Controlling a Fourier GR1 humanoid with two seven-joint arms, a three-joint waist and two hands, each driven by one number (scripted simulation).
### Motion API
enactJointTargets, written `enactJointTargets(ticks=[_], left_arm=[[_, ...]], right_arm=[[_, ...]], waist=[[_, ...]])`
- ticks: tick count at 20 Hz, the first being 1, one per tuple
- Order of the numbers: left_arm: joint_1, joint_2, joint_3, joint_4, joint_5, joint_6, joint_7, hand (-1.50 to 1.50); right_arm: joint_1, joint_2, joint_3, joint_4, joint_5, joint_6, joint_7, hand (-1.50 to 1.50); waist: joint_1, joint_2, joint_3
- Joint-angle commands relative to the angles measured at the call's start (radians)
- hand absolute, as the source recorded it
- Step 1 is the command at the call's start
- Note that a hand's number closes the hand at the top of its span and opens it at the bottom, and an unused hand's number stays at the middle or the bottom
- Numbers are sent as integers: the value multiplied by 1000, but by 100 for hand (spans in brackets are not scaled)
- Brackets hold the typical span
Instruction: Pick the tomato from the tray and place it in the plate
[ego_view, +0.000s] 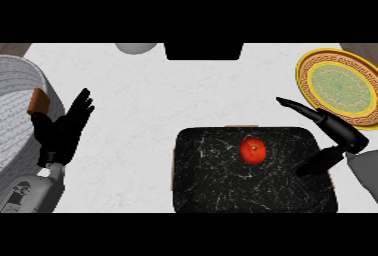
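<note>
Tomato (252, 151) on tray (214, 186) lies just left of right robot hand (345, 135); fingers spread, not touching. Left robot hand (68, 124) open, farther.

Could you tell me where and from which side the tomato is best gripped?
Probably across its round middle, from the right and above: the tomato sits alone on the tray, sides free, and the open right robot hand hovers on that side, toward the plate.
</note>
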Motion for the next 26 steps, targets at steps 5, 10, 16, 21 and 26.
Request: enactJointTargets(ticks=[5, 10, 16, 21, 26], left_arm=[[14, -46, 1, -1, -54, 17, -10, 0], [56, -33, 36, -11, -51, -28, -31, 0], [51, -43, 70, 1, -67, -64, -27, 0], [4, -100, 71, -20, -104, -37, 45, 0], [7, -90, 132, -12, -113, -90, 55, 0]], right_arm=[[10, -15, 70, -209, 108, 62, 265, -150], [-45, -14, 72, -118, 265, 29, 257, -150], [-50, 50, 102, -140, 391, 51, 348, -150], [-63, 117, 96, -148, 459, 119, 402, -150], [-36, 169, 57, -234, 517, 174, 483, -150]], waist=[[-11, -5, -1], [5, 0, 0], [4, 1, 0], [2, 0, 0], [-1, 0, 0]])
